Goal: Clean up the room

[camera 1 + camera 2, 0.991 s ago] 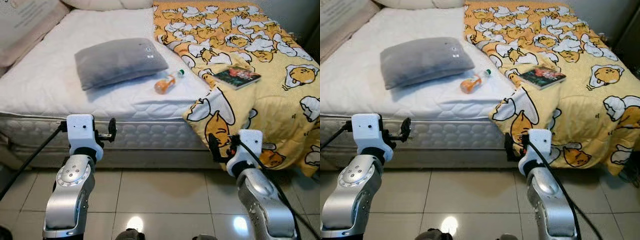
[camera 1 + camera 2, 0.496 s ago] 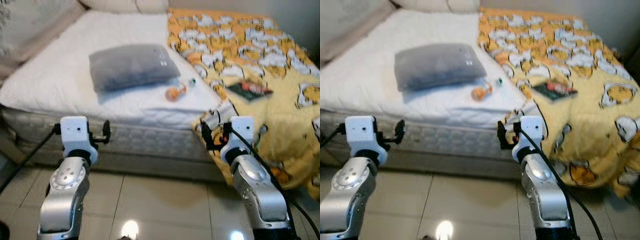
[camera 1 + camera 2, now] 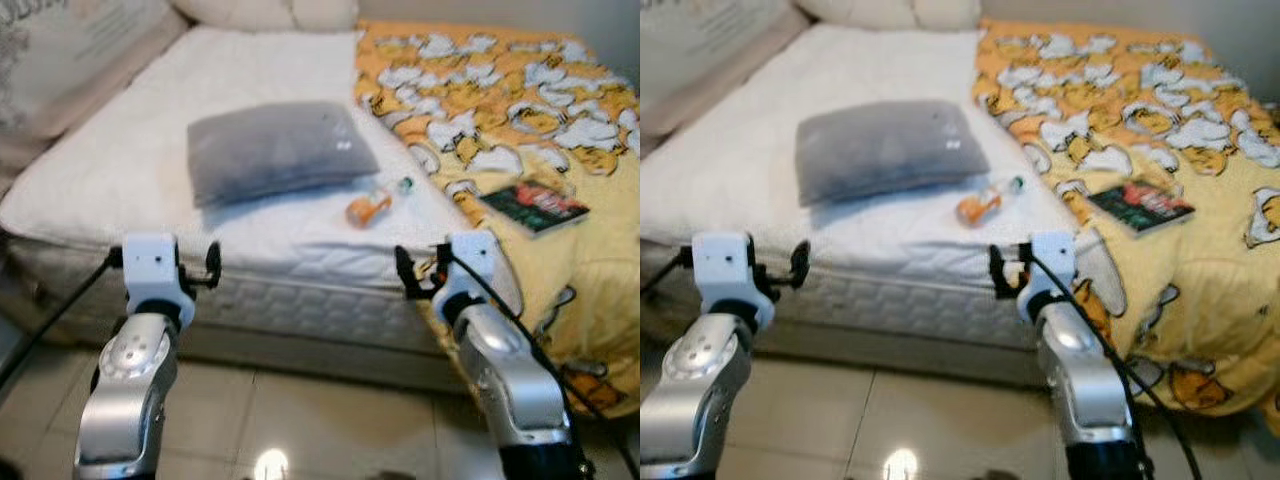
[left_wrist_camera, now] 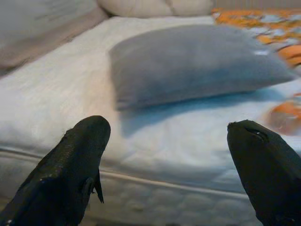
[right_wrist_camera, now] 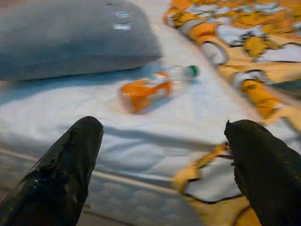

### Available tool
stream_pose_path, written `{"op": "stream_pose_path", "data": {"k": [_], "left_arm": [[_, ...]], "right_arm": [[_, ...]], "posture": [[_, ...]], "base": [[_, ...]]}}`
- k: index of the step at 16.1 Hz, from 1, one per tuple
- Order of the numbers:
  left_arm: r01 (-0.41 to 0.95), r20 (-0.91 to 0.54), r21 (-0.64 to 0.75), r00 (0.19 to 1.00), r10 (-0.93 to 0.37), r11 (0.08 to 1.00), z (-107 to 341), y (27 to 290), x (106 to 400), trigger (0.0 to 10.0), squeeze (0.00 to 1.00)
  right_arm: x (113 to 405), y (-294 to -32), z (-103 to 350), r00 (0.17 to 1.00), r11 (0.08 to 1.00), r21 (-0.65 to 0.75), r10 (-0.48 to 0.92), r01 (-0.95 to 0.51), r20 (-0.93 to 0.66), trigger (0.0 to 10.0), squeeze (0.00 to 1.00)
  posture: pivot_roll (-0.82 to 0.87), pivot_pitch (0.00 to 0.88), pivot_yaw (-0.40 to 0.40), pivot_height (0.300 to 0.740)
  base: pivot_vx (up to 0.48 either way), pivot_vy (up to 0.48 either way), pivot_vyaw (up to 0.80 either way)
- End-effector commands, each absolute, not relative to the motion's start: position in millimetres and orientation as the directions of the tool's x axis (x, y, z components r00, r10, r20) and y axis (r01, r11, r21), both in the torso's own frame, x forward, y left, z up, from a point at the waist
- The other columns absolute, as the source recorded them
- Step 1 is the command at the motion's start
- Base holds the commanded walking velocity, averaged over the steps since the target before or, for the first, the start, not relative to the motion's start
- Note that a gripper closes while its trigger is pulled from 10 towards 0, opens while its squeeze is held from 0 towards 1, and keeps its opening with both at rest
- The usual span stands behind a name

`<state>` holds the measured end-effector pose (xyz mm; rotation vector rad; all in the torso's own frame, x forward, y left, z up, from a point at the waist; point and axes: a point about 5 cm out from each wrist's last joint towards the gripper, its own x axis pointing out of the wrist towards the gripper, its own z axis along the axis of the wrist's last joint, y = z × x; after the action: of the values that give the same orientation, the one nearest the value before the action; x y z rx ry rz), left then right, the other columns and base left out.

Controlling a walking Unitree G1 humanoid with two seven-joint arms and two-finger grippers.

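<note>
The robot is closing on the bed (image 3: 120, 170) — nearer than a second ago — both the left gripper (image 4: 169, 155) and right gripper (image 5: 164, 160) spread wide and empty, the orange bottle (image 5: 153, 88) lying on the mattress beside the grey pillow (image 3: 275, 150), ahead of the right one.

Bedroom in a home.
Bare white mattress (image 3: 130, 170) with grey pillow (image 3: 278, 148), cartoon-print yellow quilt (image 3: 520, 120), book (image 3: 535, 207), tiled floor (image 3: 300, 420).

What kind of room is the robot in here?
A bedroom, most likely: a bed with a bare white mattress, a grey pillow lying on it, and a yellow cartoon-print blanket spread over the bed's right side.
</note>
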<state>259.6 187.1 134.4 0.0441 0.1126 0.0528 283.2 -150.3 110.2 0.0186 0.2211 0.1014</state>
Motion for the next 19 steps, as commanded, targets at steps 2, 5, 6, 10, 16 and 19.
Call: {"op": "stream_pose_path", "data": {"k": [2, 5, 6, 10, 16, 19], "left_arm": [[-0.033, -0.105, 0.057, 0.994, 0.038, 0.998, 135.3, 183.3, 260.2, 10.0, 1.0], [-0.031, -0.102, 0.065, 0.994, 0.038, 0.997, 135.8, 183.3, 262.2, 10.0, 1.0], [-0.031, -0.099, 0.066, 0.994, 0.037, 0.997, 136.3, 183.2, 262.7, 10.0, 1.0], [-0.03, -0.091, 0.065, 0.995, 0.036, 0.997, 137.3, 182.7, 263.7, 10.0, 1.0], [-0.031, -0.083, 0.065, 0.996, 0.036, 0.997, 139.4, 183.3, 264.7, 10.0, 1.0], [-0.026, -0.086, 0.062, 0.996, 0.031, 0.998, 138.3, 182.2, 265.3, 10.0, 1.0]], "right_arm": [[285.2, -154.8, 109.1, 0.969, 0.996, 0.034, 0.087, -0.081, -0.231, 10.0, 0.0], [288.2, -150.9, 109.5, 0.966, 0.994, 0.055, 0.104, -0.093, -0.235, 10.0, 0.0], [289.3, -149.4, 110.6, 0.967, 0.994, 0.037, 0.108, -0.103, -0.23, 10.0, 0.0], [290.1, -147.1, 110.7, 0.966, 0.991, 0.001, 0.131, -0.134, -0.224, 10.0, 0.0], [294.4, -148.0, 112.1, 0.97, 0.995, 0.03, 0.102, -0.097, -0.222, 10.0, 0.0], [295.9, -148.2, 112.0, 0.968, 0.994, 0.02, 0.106, -0.104, -0.228, 10.0, 0.0]], "posture": [[-0.06, 0.01, -0.013, 0.74], [-0.06, 0.008, -0.01, 0.74], [-0.06, 0.007, -0.009, 0.74], [-0.06, 0.009, -0.008, 0.74], [-0.06, 0.011, -0.006, 0.74], [-0.07, 0.016, -0.009, 0.74]], "base": [[0.317, 0.0, 0.0], [0.298, 0.0, 0.0], [0.281, 0.0, 0.0], [0.287, 0.0, 0.13], [0.304, 0.0, 0.27], [0.292, 0.0, 0.0]]}}
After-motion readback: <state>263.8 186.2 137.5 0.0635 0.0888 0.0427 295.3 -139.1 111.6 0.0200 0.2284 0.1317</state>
